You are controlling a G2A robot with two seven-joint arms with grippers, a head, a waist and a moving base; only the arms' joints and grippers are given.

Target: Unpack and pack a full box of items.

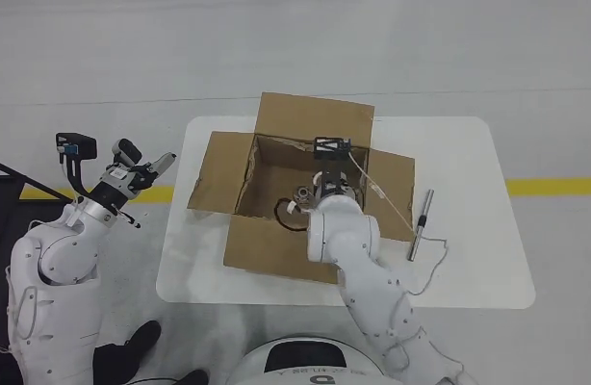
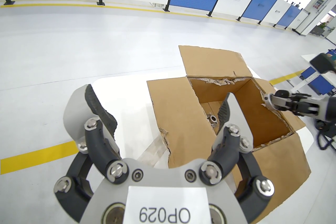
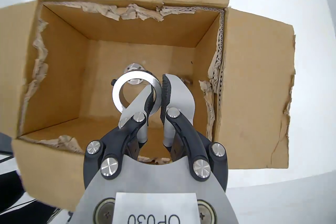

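Note:
An open cardboard box (image 1: 276,245) with torn flaps stands on the white table (image 1: 469,269). Above its opening, my right gripper (image 3: 157,89) is shut on a silver metal ring (image 3: 119,93), pinching the ring's wall with one finger through its hole. Below the ring, on the box (image 3: 257,93) floor, lies a small metal flanged part (image 3: 134,70); it also shows as the toothed part (image 2: 212,120) in the left wrist view. My left gripper (image 2: 157,99) hangs open and empty off the table's left side, facing the box (image 2: 181,117). The right gripper (image 2: 273,101) reaches over the box's opening.
A slim metal rod (image 1: 422,223) lies on the table right of the box. Bare table lies on the right and along the front edge.

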